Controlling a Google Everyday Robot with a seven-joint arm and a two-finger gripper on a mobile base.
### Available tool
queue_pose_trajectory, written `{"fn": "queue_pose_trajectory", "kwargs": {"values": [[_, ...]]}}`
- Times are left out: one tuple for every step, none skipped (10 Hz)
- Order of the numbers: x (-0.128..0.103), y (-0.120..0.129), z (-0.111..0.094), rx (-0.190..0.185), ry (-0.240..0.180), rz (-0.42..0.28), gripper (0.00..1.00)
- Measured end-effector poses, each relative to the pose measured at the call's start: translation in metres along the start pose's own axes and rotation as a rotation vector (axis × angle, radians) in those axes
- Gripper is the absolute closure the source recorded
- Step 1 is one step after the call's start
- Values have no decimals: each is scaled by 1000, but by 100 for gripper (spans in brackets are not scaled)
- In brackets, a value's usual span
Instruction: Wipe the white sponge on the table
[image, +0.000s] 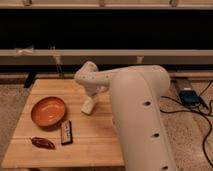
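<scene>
On the table (95, 135), the end effector (90, 101) opens over the white sponge (88, 106) beneath it.

Gripper (90, 100) over matt wood table (95, 137); glossy bowl (48, 111).

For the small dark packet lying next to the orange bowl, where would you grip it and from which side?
Grip the dark packet across its narrow width at mid-length, coming straight down from above. It lies flat on the table with its long axis running front to back, with bare wood along its right side. The orange bowl crowds its far left corner. The hand is now at the white sponge.
</scene>
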Motion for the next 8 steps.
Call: {"fn": "queue_pose_trajectory", "kwargs": {"values": [[8,0,-1,-2,-20,13,20],[18,1,-2,-7,-49,26,20],[27,1,-5,-5,-76,36,20],[32,2,-9,2,-124,36,20],[38,2,-12,11,-151,36,20],[43,3,-14,15,-169,38,20],[41,3,-14,15,-175,36,20],[37,2,-15,16,-179,31,20]]}}
